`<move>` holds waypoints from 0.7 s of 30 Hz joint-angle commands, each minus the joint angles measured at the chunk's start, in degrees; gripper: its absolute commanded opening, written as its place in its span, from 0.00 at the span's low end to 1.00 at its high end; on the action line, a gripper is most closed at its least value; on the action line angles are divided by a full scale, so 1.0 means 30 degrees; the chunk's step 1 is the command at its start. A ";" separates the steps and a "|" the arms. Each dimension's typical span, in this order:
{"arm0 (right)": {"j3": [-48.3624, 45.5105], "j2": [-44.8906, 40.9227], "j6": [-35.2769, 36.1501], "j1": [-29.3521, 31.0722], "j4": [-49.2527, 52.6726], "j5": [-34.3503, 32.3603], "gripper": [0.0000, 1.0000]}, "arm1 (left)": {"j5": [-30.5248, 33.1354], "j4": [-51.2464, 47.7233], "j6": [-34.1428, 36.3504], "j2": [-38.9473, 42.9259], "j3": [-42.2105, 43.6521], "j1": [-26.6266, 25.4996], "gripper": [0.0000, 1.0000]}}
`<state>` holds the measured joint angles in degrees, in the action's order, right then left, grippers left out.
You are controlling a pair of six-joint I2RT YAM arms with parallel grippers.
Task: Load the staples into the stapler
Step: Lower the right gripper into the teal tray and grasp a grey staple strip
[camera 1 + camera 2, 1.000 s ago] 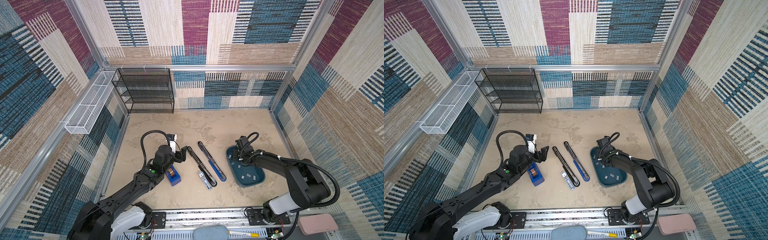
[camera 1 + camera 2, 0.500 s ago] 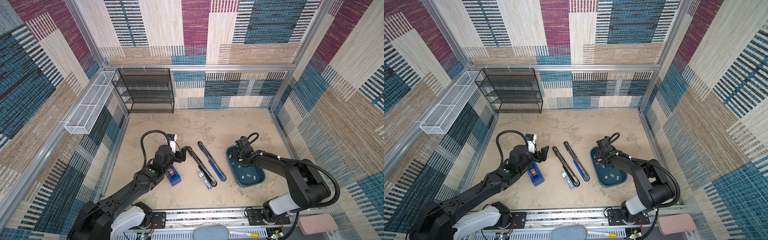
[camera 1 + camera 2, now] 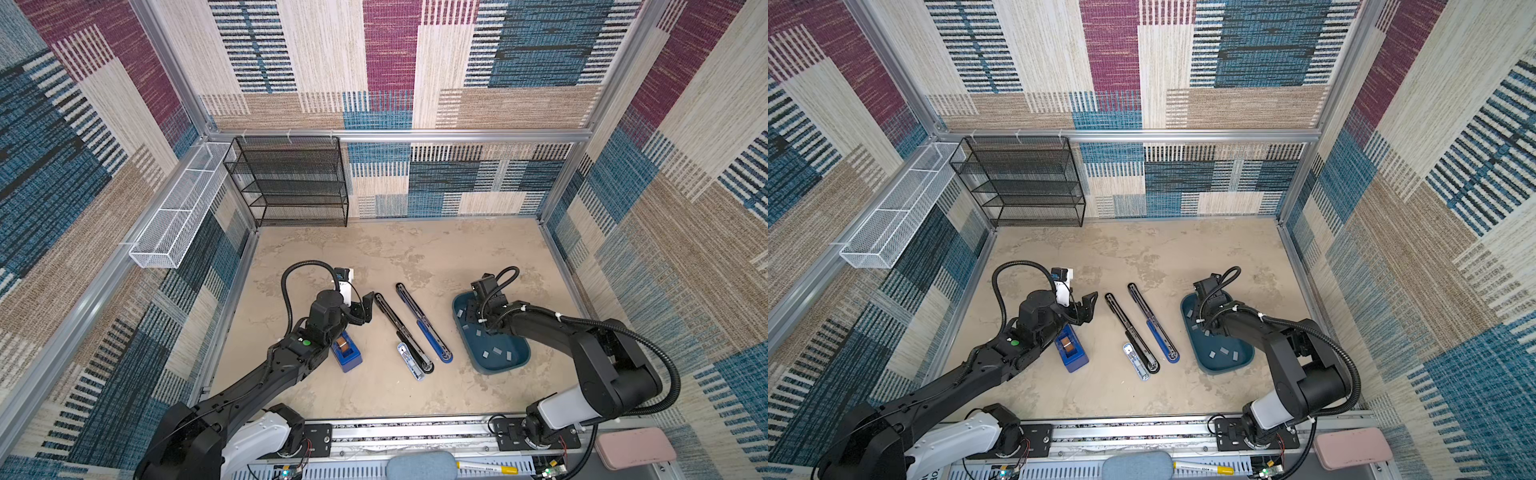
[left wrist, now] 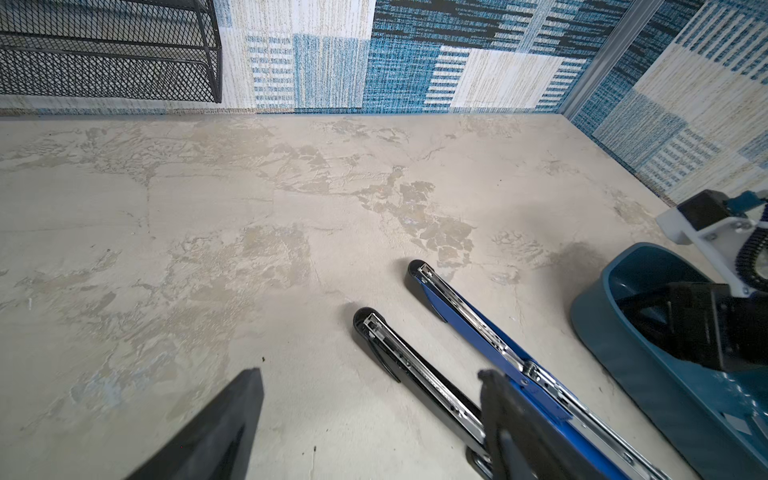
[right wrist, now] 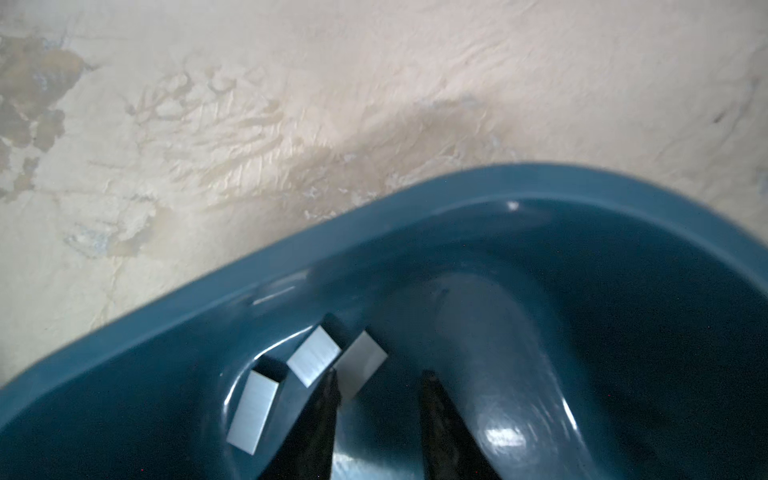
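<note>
Now picking: my right end effector (image 5: 379, 374) half-open in the tray (image 5: 415, 195), staples (image 5: 360, 362) beside one fingertip (image 5: 330, 384), nothing gripped; next needs centring, closing. And my left end effector (image 4: 369, 372) wide open, empty.

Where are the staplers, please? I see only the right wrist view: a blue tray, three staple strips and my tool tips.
Observer: In both top views, two lie opened flat, side by side, left of the tray: a black stapler and a blue stapler. The blue one is nearer the tray.
Operator: And the left tool?
Observer: The left tool is open and empty, beside the black stapler's far end.
Operator: Are more staples in the tray?
Observer: Yes, several more staple strips lie toward its near end, outside your view.
</note>
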<state>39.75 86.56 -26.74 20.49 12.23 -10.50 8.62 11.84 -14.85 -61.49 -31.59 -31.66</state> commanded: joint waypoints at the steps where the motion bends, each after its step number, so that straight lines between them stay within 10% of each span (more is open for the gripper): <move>1: -0.0016 -0.0153 0.0234 -0.0032 -0.0354 0.0341 0.36 | -0.0097 0.0859 -0.0098 -0.0024 -0.0133 0.0006 0.85; 21: 0.0085 0.0178 -0.0193 -0.0033 0.0118 -0.0255 0.37 | -0.0077 0.0830 -0.0111 0.0011 -0.0140 0.0008 0.85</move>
<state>39.68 86.98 -26.13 20.40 11.97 -9.80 8.60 11.84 -14.85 -61.71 -31.62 -31.66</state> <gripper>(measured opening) 0.376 0.853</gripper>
